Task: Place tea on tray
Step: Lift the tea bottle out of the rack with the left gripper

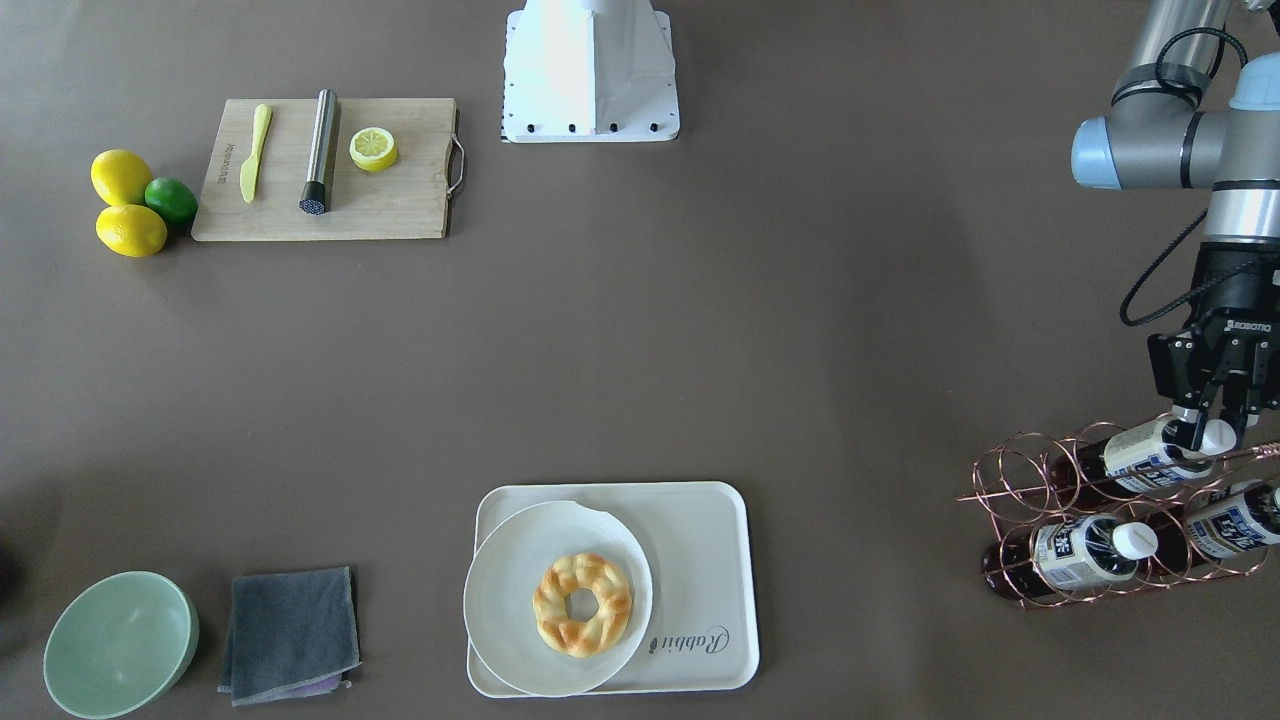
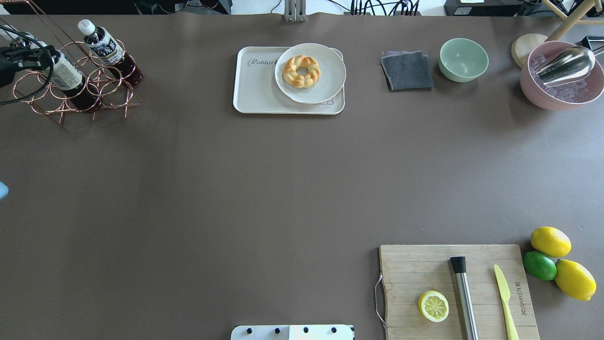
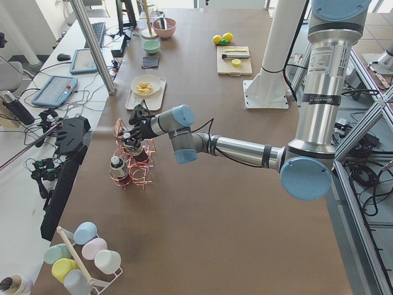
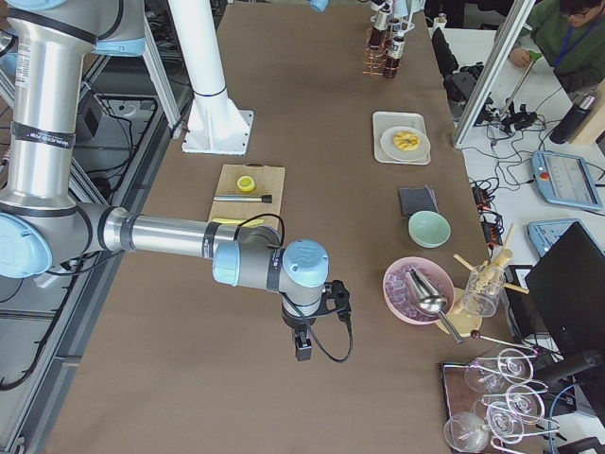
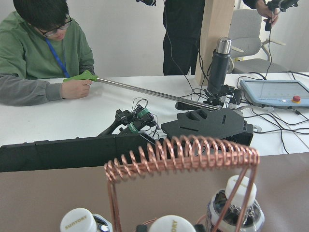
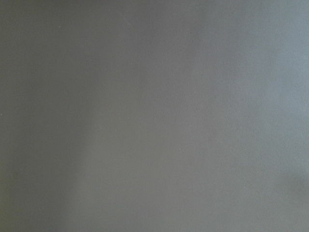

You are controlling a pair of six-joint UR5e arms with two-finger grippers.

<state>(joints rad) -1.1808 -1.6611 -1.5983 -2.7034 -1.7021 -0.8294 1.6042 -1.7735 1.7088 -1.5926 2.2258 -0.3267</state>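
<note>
Three tea bottles lie in a copper wire rack (image 1: 1020,480) at the table's left end. My left gripper (image 1: 1212,432) reaches down onto the top bottle (image 1: 1145,457), its fingers closed about the neck just behind the white cap. That bottle still rests in the rack and also shows in the overhead view (image 2: 67,74). The cream tray (image 1: 700,540) with the "Rabbit" print lies at the table's far edge, well away from the rack. My right gripper (image 4: 302,352) hangs low over bare table; I cannot tell whether it is open or shut.
A round white plate (image 1: 520,560) with a doughnut (image 1: 582,604) covers half the tray. Two more bottles (image 1: 1085,550) (image 1: 1235,522) lie lower in the rack. A grey cloth (image 2: 406,70), green bowl (image 2: 463,59), pink ice bowl (image 2: 561,78) and cutting board (image 2: 424,264) with lemons stand elsewhere.
</note>
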